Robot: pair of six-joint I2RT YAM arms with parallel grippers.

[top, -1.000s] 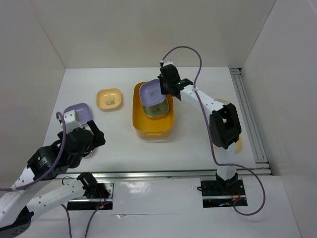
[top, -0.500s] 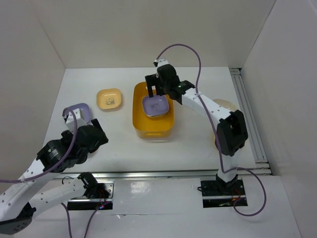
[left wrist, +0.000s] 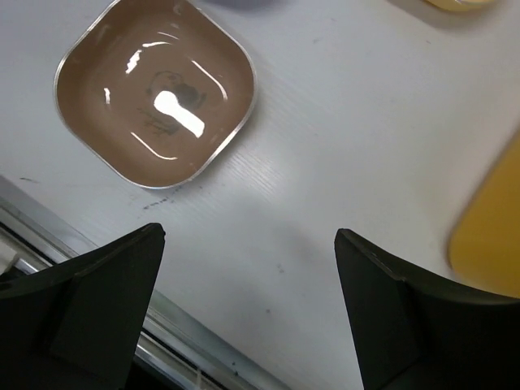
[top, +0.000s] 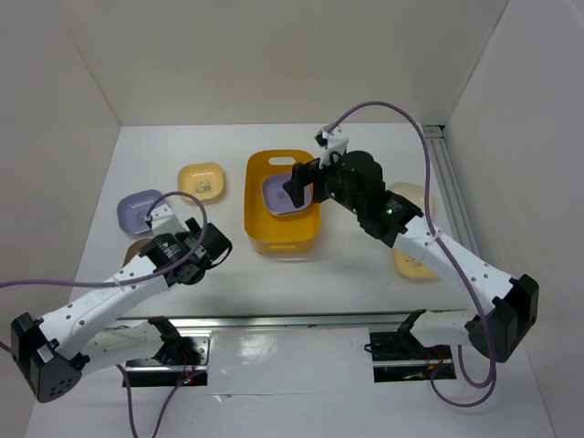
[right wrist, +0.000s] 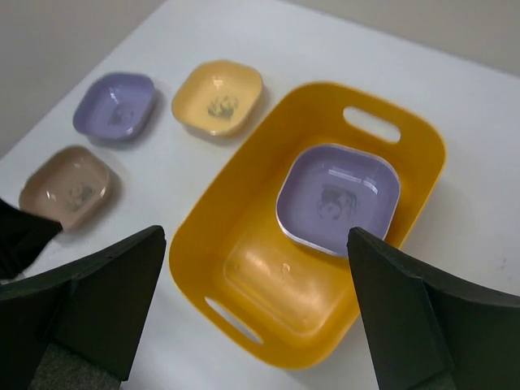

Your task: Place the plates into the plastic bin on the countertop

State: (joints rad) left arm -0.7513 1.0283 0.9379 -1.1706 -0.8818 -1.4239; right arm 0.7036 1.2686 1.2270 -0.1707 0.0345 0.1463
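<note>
Left tool (left wrist: pixel 248 236): fingers spread wide with nothing between them, over the plain white table (left wrist: pixel 325 122); a glossy brown rounded-square plate (left wrist: pixel 156 89) lies flat ahead and to its left, apart from both fingers. Right tool (right wrist: pixel 256 236): likewise wide open and empty, above the deep orange-yellow rectangular plastic bin (right wrist: pixel 268 276). One purple rounded-square plate (right wrist: pixel 337 199) rests inside the bin, below and just ahead of that tool, towards the far handle slot. Ahead and left of the right tool, on the table outside the bin: a pale yellow plate (right wrist: pixel 218 97) and a second purple plate (right wrist: pixel 115 106)
</note>
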